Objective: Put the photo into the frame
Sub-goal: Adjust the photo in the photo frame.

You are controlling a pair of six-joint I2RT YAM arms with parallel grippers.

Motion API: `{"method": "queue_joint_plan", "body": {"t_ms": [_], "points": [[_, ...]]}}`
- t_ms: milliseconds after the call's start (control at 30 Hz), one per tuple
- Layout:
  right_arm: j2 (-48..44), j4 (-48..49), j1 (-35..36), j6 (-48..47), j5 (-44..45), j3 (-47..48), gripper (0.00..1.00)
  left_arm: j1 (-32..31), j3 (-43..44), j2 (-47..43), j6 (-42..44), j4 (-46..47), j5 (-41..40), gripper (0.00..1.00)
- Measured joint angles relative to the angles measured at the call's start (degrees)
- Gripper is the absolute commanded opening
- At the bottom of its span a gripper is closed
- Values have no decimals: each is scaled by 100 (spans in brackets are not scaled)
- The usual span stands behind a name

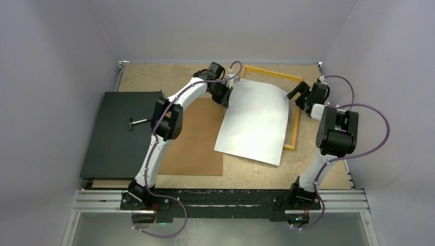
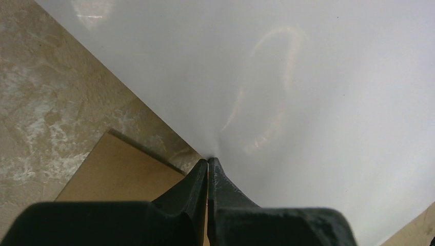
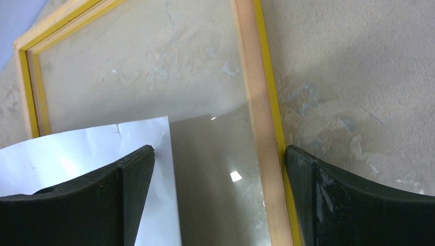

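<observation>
The photo lies white back up, bowed, over the left part of the yellow frame at the back right of the table. My left gripper is shut on the photo's left edge; in the left wrist view its fingertips pinch the white sheet. My right gripper hangs open over the frame's right rail. In the right wrist view one finger is above the photo's corner and the other finger is just outside the rail. The clear pane shows inside the frame.
A brown backing board lies left of the photo, partly under it. A flat black panel with a small hammer on it sits at the far left. Grey walls close in the table on three sides.
</observation>
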Motion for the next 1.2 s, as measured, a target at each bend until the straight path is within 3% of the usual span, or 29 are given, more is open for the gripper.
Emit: {"method": "queue_joint_plan", "body": {"t_ms": [333, 500, 767, 1067, 1200], "points": [[-1215, -238, -31, 216, -409, -212, 99, -7, -212, -52, 7, 168, -22, 0], [-1991, -120, -31, 278, -737, -855, 99, -4, -575, -179, 55, 293, -109, 0], [-2192, -273, -28, 306, -1482, -1825, 99, -24, -1161, -503, 173, 651, -234, 0], [-2852, -743, -28, 284, -1491, -2048, 96, -20, -1274, -568, 190, 756, -236, 0], [-3497, -1062, -28, 264, -1305, -2310, 93, 7, -1266, -570, 140, 693, -205, 8]]}}
